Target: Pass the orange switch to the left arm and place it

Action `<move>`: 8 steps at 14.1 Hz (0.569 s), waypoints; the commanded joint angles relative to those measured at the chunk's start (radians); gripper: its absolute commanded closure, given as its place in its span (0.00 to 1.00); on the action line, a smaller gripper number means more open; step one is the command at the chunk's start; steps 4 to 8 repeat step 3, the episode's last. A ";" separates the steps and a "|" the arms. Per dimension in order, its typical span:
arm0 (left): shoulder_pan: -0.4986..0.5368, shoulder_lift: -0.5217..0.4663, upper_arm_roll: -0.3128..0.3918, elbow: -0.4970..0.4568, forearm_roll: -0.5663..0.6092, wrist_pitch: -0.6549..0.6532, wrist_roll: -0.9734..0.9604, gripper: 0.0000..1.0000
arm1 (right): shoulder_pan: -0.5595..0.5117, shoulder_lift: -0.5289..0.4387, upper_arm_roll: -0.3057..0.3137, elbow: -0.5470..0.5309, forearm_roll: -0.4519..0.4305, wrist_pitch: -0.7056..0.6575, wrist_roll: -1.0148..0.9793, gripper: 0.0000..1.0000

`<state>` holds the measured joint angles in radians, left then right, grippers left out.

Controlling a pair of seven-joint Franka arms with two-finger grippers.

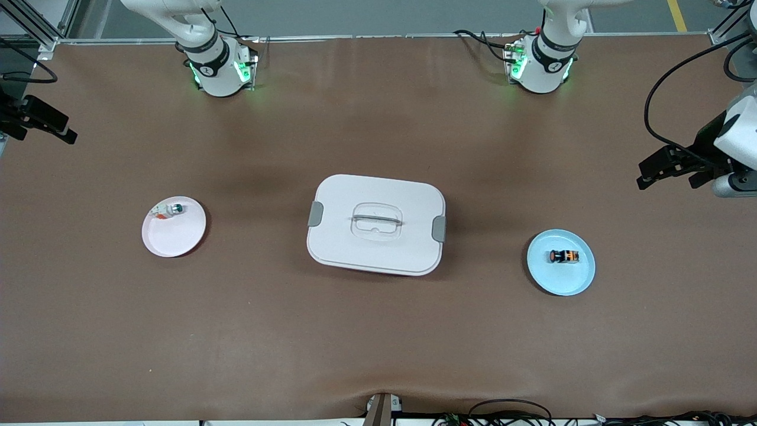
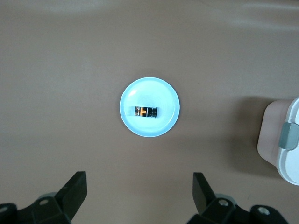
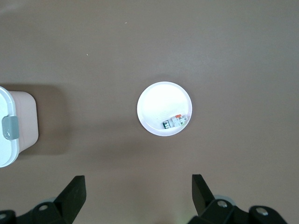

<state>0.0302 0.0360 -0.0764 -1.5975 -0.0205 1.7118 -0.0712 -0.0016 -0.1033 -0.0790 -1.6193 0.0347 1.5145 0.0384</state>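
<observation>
Switch (image 1: pixel 563 256): lies on pink plate, near right arm's end.
Left gripper (image 2: pixel 140 196): jaws wide, high over plate.
Right gripper (image 3: pixel 138 196): wide, over pink plate (image 1: pixel 177 242).
Risk: your handover path may clip the box (image 1: pixel 376 223) if you carry low.

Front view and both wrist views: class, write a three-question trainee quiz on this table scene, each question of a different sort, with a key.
1. True or false: the orange switch lies on the blue plate.
2. Multiple choice: the box stands (a) on the pink plate, (b) on the table between the two plates, (c) under the left gripper.
3. Fill in: the left gripper and the right gripper both hang with fingers ____, holding nothing.

Key: 1 false; 2 b; 3 open.
</observation>
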 commanded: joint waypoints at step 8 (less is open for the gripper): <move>-0.001 0.013 -0.002 0.027 0.005 -0.029 0.001 0.00 | 0.008 -0.024 -0.002 -0.020 -0.013 0.004 -0.008 0.00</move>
